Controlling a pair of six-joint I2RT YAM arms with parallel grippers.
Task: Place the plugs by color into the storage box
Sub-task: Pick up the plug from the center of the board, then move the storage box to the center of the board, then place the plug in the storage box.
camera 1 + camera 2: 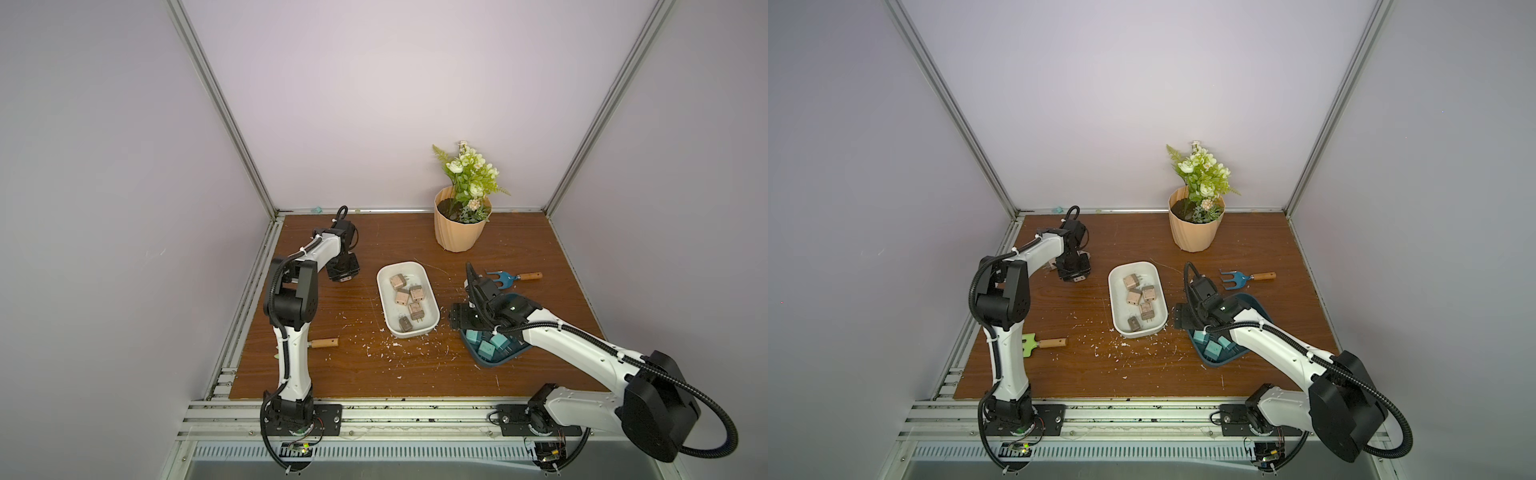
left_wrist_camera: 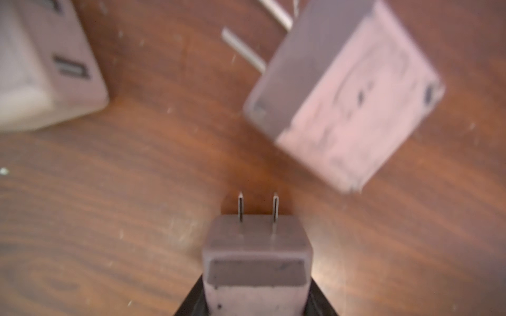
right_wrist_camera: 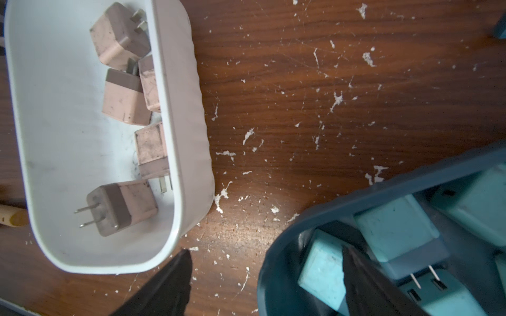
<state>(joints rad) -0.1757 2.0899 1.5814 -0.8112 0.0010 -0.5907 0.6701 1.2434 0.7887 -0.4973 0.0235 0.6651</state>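
A tan-brown plug (image 2: 256,262) is seen closest of all in the left wrist view. It is clamped by its flat sides between the left fingers (image 2: 191,303), which are drawn in tight on it. Its two prongs are pointed away from the wrist, so only the plain body is pressed and the metal is kept clear of the grip. The plug is held low over the wooden surface (image 1: 374,374), to the left of the white tub (image 1: 411,332) and not yet above it.

Near the held plug, one loose plug (image 2: 342,95) is left lying on the surface with its prongs turned outward. Another loose plug (image 2: 41,63) is shown with a slotted face up. Both are largely hidden by the left arm in the top views.

Sorting by color is judged well advanced. Five tan plugs (image 1: 402,297) are gathered in the white tub, and the teal plugs (image 1: 486,347) are piled in the dark teal tub (image 3: 356,201). The tubs are set side by side between the arms, presumably so that each tub can be served by the nearer arm.

The right fingers (image 3: 164,287) are spread wide across the teal tub's wall, one outside over the surface and one inside among the teal plugs. Nothing is gripped between them.

The held plug is judged to be meant for the white tub. Care would be needed so that the prongs are not caught on its rim.
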